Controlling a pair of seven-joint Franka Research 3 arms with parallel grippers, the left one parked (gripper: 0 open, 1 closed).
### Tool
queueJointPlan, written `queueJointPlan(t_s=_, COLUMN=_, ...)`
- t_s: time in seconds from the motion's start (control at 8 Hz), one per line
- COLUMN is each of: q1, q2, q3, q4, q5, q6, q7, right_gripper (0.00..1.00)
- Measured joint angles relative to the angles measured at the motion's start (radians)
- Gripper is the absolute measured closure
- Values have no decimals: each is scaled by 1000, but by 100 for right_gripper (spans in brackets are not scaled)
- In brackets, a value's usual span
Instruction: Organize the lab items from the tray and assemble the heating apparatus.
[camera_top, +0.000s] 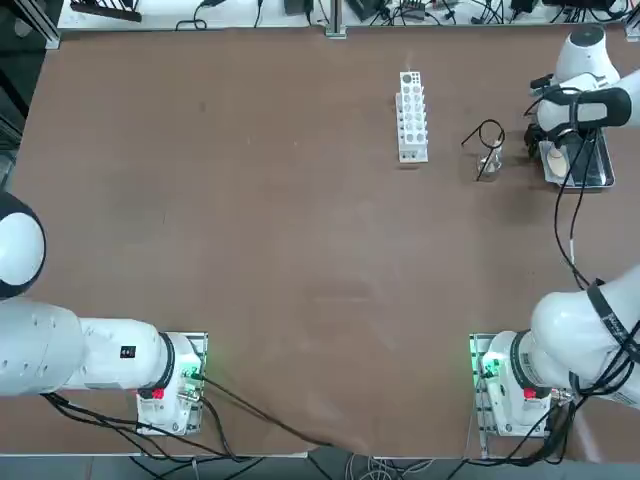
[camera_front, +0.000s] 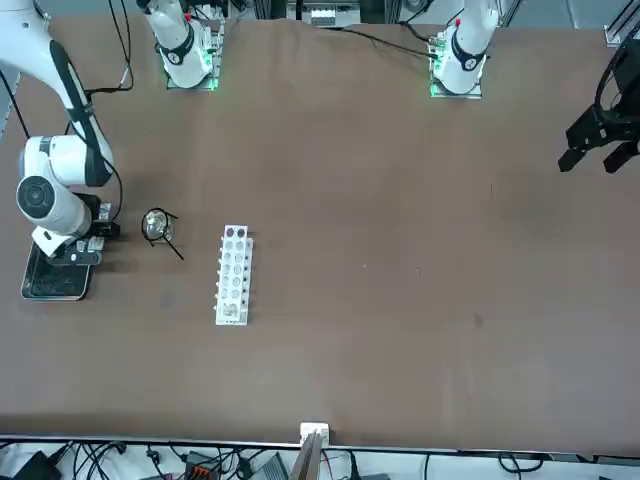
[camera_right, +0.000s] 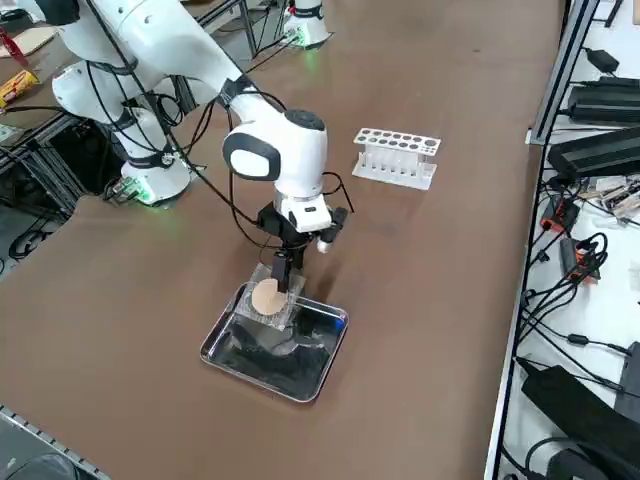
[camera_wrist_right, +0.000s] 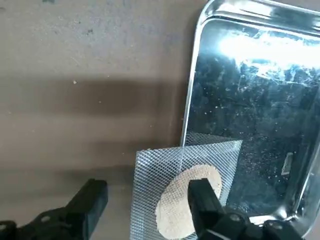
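Note:
The steel tray (camera_wrist_right: 192, 85) lies at the table's far right (camera_top: 598, 178). The grey mesh with its beige disc (camera_wrist_right: 186, 197) rests tilted on the tray's rim, half over the table (camera_right: 266, 297). My right gripper (camera_wrist_right: 147, 189) hangs low over it, open. One finger (camera_wrist_right: 202, 197) is above the beige disc and the other (camera_wrist_right: 92, 200) is over bare table outside the tray. The black wire tripod (camera_top: 489, 134) stands left of the tray, with the clear glass burner (camera_top: 489, 161) at it; in the front view the tripod's ring (camera_front: 158, 224) circles the burner.
The white test-tube rack (camera_top: 411, 115) stands left of the tripod (camera_front: 233, 273). Cables trail from the right arm (camera_top: 568, 215) over the table beside the tray. The tray's dark floor (camera_right: 280, 355) holds nothing else that I can see.

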Motion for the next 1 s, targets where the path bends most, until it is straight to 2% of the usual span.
queueJointPlan(t_s=0.25, q1=14, q2=2, q3=0, q4=0, q5=-1, q6=-7, q7=0, right_gripper=8)
queueJointPlan(t_s=0.5, q1=26, q2=2, q3=0, q4=0, q5=-44, q6=-41, q7=5, right_gripper=16)
queueJointPlan(t_s=0.62, q1=27, q2=2, q3=0, q4=0, q5=-58, q6=-50, q7=10, right_gripper=23)
queueJointPlan(t_s=0.75, q1=27, q2=2, q3=0, q4=0, q5=-61, q6=-53, q7=11, right_gripper=24)
queueJointPlan(t_s=1.0, q1=30, q2=2, q3=0, q4=0, q5=-62, q6=-54, q7=12, right_gripper=34)
